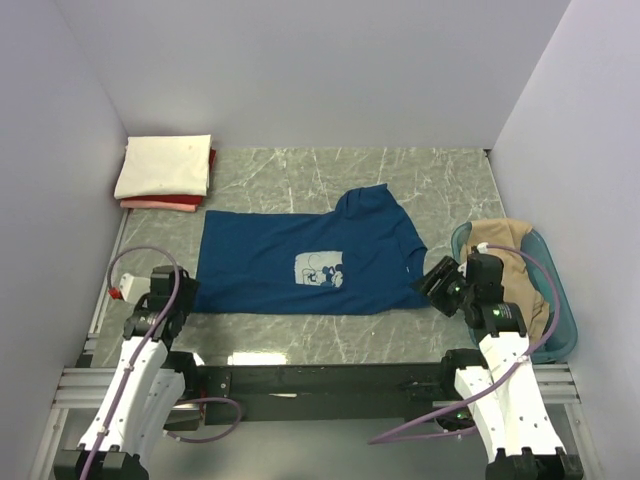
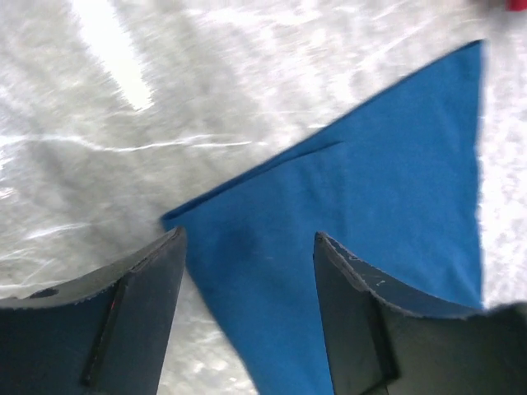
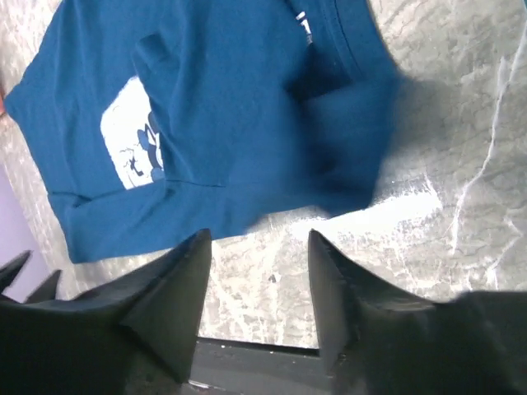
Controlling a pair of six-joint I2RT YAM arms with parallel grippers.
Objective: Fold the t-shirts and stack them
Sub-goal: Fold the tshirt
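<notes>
A dark blue t-shirt [image 1: 300, 262] with a pale square print [image 1: 322, 271] lies spread flat across the middle of the table. My left gripper [image 1: 180, 292] hovers at its near left corner; in the left wrist view the jaws [image 2: 249, 239] are open, with the blue corner [image 2: 370, 189] on the table below them, not gripped. At the shirt's near right edge my right gripper [image 1: 437, 277] is also open [image 3: 259, 237], with bare table between its fingers and the blue t-shirt [image 3: 214, 99] just beyond. A folded cream t-shirt [image 1: 165, 166] sits on a red/pink one [image 1: 160, 204] at the back left.
A teal plastic tub [image 1: 562, 310] at the right edge holds a crumpled tan t-shirt [image 1: 512, 262], right beside my right arm. Walls close in the table at the left, back and right. A small red cap sits on the white housing of my left gripper.
</notes>
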